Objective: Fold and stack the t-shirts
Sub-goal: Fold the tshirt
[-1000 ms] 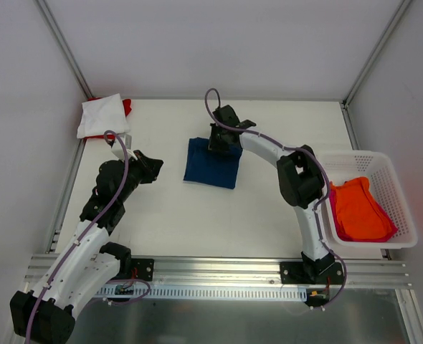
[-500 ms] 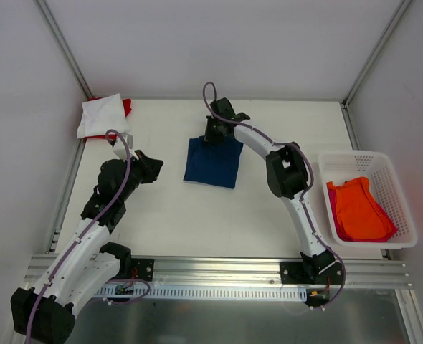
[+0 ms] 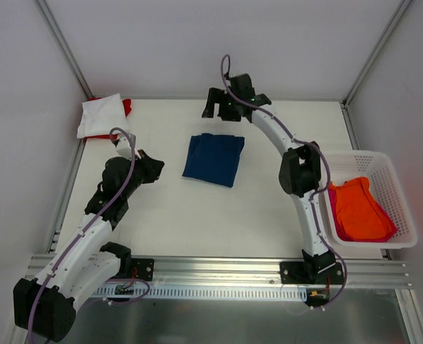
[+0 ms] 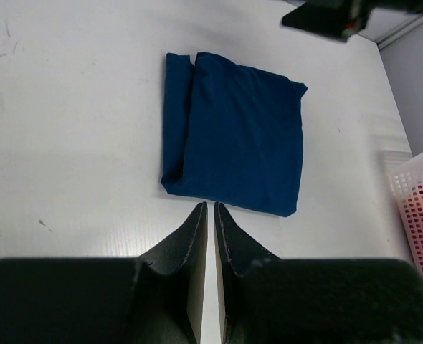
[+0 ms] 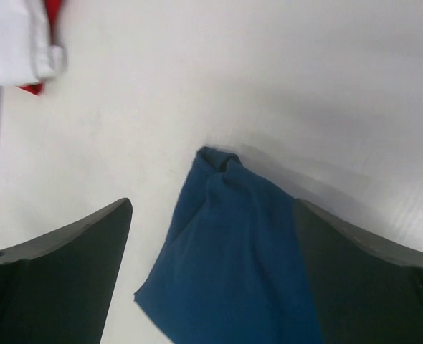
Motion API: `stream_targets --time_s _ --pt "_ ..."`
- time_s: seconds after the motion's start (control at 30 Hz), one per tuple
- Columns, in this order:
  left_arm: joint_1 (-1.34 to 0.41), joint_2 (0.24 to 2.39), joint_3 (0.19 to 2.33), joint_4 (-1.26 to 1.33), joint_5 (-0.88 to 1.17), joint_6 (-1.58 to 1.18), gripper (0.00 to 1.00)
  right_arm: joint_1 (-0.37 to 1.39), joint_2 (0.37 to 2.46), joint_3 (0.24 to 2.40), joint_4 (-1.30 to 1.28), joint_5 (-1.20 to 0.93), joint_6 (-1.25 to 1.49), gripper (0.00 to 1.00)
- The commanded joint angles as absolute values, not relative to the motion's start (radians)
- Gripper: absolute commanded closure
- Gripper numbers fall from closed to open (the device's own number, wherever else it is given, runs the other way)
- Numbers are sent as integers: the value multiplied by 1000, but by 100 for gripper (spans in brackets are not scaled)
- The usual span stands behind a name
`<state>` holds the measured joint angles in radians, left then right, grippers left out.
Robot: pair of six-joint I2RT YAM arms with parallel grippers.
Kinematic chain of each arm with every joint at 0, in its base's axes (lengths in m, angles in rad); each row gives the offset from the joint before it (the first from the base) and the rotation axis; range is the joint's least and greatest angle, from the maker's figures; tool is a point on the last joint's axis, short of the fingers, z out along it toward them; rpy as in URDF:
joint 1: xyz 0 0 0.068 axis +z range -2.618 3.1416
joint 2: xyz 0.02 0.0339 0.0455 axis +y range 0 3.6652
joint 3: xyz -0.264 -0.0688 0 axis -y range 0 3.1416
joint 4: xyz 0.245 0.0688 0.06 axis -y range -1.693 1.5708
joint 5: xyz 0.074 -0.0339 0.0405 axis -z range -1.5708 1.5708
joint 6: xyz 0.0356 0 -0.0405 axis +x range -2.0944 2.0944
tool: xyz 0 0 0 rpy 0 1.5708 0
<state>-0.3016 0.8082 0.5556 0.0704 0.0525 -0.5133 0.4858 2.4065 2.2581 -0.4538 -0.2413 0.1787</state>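
R gripper (image 5: 211,222) fingers spread wide, holding nothing, hovering over far edge of folded navy blue cloth t-shirt (image 3: 214,159), which lies flat mid-table. L gripper (image 4: 211,215) fingers pressed together, empty, left of shirt, not touching. Folded white tee (image 3: 100,115) in far-left corner.

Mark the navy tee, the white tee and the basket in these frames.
navy tee (image 3: 214,159), top external view, middle of the folded cloth.
white tee (image 3: 101,117), top external view, middle of its upper face.
basket (image 3: 353,163), top external view, far lattice wall.
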Motion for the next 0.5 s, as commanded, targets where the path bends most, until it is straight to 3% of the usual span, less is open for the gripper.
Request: stream_targets --time_s 0.0,0.13,0.2,0.27,0.3,0.33,0.37,0.47 --pt "-310 769 534 113 97 -541 92 468 2159 2356 -480 -253 92 0" --pt "-310 732 519 114 115 -549 91 468 2032 2301 -528 -250 80 1" --pt "-311 732 514 112 95 -529 87 477 1961 2166 -534 -230 80 0" --pt "-310 752 531 100 78 -494 60 486 1832 1979 -537 -174 74 1" --pt "-310 784 540 95 71 -486 39 498 1781 1901 -534 -125 81 1" --pt "-310 808 561 92 74 -477 5 505 1670 1817 -519 -103 86 1" --pt "-310 831 572 91 75 -465 1 512 1611 1632 -494 -89 93 1" --pt "-258 960 600 130 185 -486 1 526 1376 1363 -384 -64 156 1"
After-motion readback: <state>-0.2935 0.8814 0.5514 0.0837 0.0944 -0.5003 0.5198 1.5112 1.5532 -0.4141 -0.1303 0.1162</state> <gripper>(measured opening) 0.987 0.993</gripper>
